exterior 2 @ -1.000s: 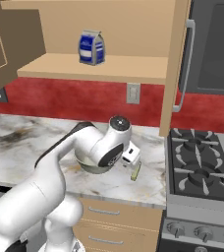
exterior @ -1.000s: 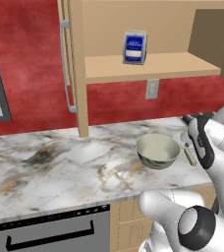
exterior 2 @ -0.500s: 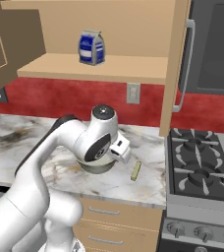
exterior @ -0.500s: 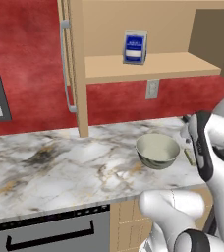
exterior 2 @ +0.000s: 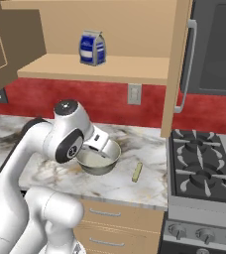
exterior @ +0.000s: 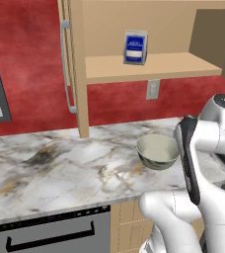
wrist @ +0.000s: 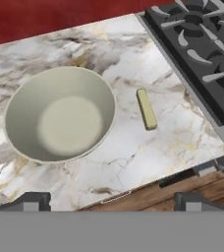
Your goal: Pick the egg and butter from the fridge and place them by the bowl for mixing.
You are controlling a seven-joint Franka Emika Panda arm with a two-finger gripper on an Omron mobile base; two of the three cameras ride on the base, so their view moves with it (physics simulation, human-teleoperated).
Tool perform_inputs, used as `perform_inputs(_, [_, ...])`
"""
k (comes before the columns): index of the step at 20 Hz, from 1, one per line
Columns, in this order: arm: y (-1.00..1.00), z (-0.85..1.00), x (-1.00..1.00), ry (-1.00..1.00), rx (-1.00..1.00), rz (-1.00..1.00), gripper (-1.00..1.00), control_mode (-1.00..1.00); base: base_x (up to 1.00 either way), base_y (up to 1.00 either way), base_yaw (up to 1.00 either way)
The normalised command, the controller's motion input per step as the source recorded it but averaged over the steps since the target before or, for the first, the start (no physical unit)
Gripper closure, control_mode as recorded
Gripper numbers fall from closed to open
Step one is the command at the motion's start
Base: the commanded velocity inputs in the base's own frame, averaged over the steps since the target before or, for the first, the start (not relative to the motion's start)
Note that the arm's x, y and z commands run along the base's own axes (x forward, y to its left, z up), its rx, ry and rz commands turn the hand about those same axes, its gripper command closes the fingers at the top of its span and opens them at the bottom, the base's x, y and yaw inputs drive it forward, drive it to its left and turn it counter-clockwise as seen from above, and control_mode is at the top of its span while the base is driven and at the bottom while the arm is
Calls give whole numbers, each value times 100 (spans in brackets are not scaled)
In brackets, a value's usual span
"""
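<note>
The pale grey-green bowl (exterior: 157, 150) (exterior 2: 99, 158) (wrist: 60, 113) stands on the marble counter (exterior: 60, 168). The butter (exterior 2: 137, 171) (wrist: 146, 109), a pale yellow stick, lies flat on the counter just right of the bowl, between it and the stove. My gripper (wrist: 111, 201) hovers above the counter's front edge, looking down on bowl and butter. It is open, its fingertips (wrist: 33, 201) are wide apart, and nothing is between them. The egg and the fridge are out of view.
A black gas stove (exterior 2: 204, 163) (wrist: 202, 29) adjoins the counter on the right. A blue-labelled carton (exterior: 135, 47) (exterior 2: 92, 48) stands on the wooden shelf above. A tan open cabinet door with a grey bar handle (exterior: 67, 64) hangs above the counter. An appliance front (exterior: 50, 234) sits below.
The hand has drawn back and up from the butter and swung left toward the bowl. The butter stays lying on the counter. The jaws have stayed open.
</note>
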Motion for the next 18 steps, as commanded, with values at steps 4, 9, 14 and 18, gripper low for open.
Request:
perform_inputs(4, [28,26,-32,-1,0,1,-100,-100,0,0,0])
perform_inputs(9, [10,8,-20,-1,2,-4,-100,-100,0,0,0])
perform_inputs(14, [0,0,0,0,0,0,-100,100,-8,2,0])
perform_inputs(18, [0,0,0,0,0,0,-100,100,-66,6,11])
